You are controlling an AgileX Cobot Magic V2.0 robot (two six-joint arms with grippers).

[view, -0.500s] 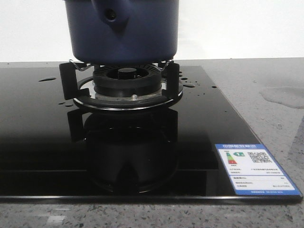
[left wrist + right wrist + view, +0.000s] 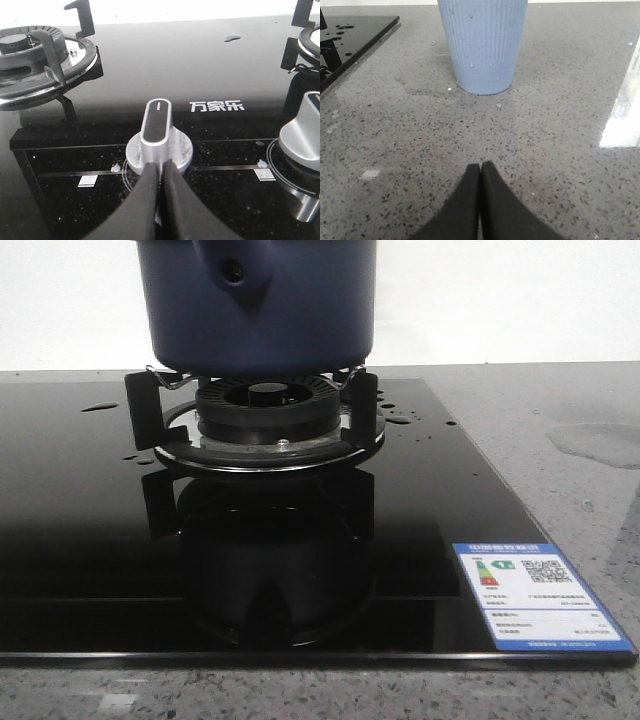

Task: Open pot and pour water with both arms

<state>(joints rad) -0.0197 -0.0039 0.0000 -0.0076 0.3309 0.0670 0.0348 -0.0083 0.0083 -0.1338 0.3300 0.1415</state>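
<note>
The left gripper hangs low over the near edge of the black glass hob, its two dark fingers pressed together with nothing between them, just in front of a silver control knob. It looks parked there, clear of the burners; whether the tips touch the knob's base I cannot tell.

Further along in the front view, the pot sits on the pan supports above the gas burner, its handle stub with the small hole pointing towards the camera. That is the natural place for it to stand, steady on the prongs. Its top is cut off by the frame, so the lid cannot be seen, and neither arm is near it: the opening looks not yet begun.

Water droplets dot the glass to the right of the burner, and a wet patch lies on the grey stone counter beyond.

On the right, the right gripper hovers over bare counter, fingers closed and empty, facing a ribbed pale blue cup that stands upright well ahead, probably waiting to receive the water.
</note>
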